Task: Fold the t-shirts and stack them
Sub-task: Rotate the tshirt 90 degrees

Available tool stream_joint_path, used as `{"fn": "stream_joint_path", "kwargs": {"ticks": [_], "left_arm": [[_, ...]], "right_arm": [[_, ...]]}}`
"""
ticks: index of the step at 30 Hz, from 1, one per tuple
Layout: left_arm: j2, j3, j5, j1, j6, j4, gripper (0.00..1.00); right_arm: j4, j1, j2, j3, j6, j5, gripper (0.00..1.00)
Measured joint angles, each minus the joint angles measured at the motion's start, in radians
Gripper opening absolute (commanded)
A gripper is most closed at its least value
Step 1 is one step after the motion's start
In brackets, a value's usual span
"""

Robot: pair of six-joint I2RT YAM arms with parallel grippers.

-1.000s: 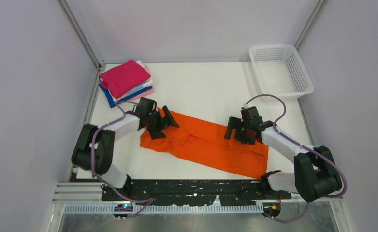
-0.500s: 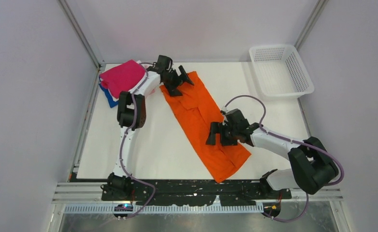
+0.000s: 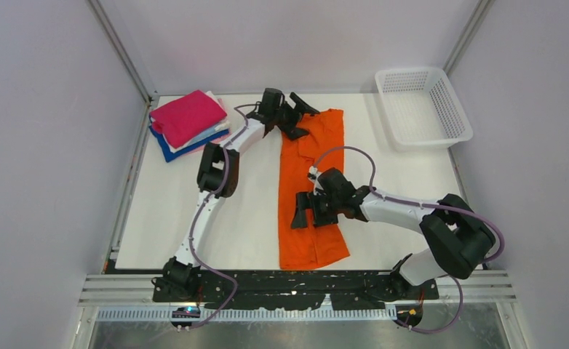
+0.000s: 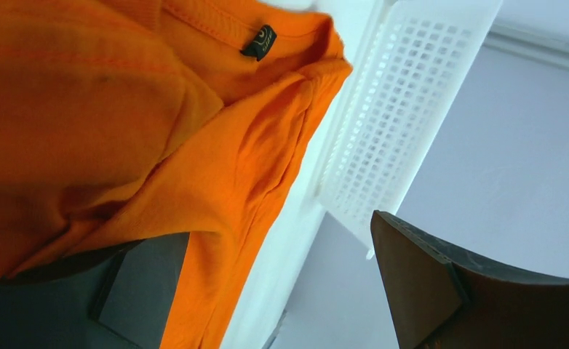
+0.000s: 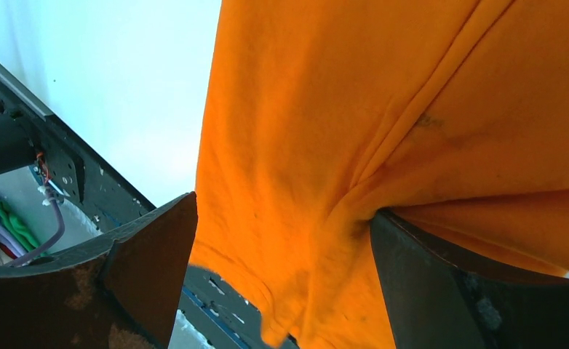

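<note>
A bright orange t-shirt lies as a long strip running from the far middle of the table toward the near edge. My left gripper is open at its far end, near the collar. In the left wrist view the orange cloth with its dark neck label drapes over one finger, and the left gripper gapes wide. My right gripper is open at the strip's left edge, lower down. Orange cloth bunches between the right gripper's spread fingers. A folded stack of t-shirts, magenta on top, sits far left.
A white mesh basket stands at the far right corner; its wall shows close beside the left gripper. The white table is bordered by a black rail along the near edge and grey walls on both sides.
The orange t-shirt has swung from lying across the near table to lying lengthwise, away from me. The left arm has stretched to the far middle; the right gripper has moved left.
</note>
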Motion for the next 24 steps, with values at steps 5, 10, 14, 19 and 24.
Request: {"fn": "stream_joint_path", "kwargs": {"ticks": [5, 10, 14, 19, 24], "left_arm": [[0.086, 0.096, -0.068, -0.031, -0.123, 0.116, 1.00], [0.111, 0.123, -0.120, -0.030, -0.172, 0.159, 1.00], [0.106, 0.124, -0.153, -0.019, -0.152, 0.147, 1.00], [0.060, 0.113, -0.189, 0.009, -0.057, 0.076, 1.00], [-0.030, 0.104, -0.193, 0.041, 0.070, 0.018, 1.00]], "right_arm": [[-0.018, 0.012, -0.059, -0.010, 0.002, 0.010, 0.95], [-0.074, 0.000, -0.238, -0.026, -0.008, 0.072, 0.95], [-0.098, -0.050, -0.354, -0.047, -0.008, 0.099, 0.96], [-0.153, -0.100, -0.471, -0.105, -0.008, 0.108, 0.95], [-0.214, -0.155, -0.507, -0.117, -0.006, 0.095, 0.95]]}}
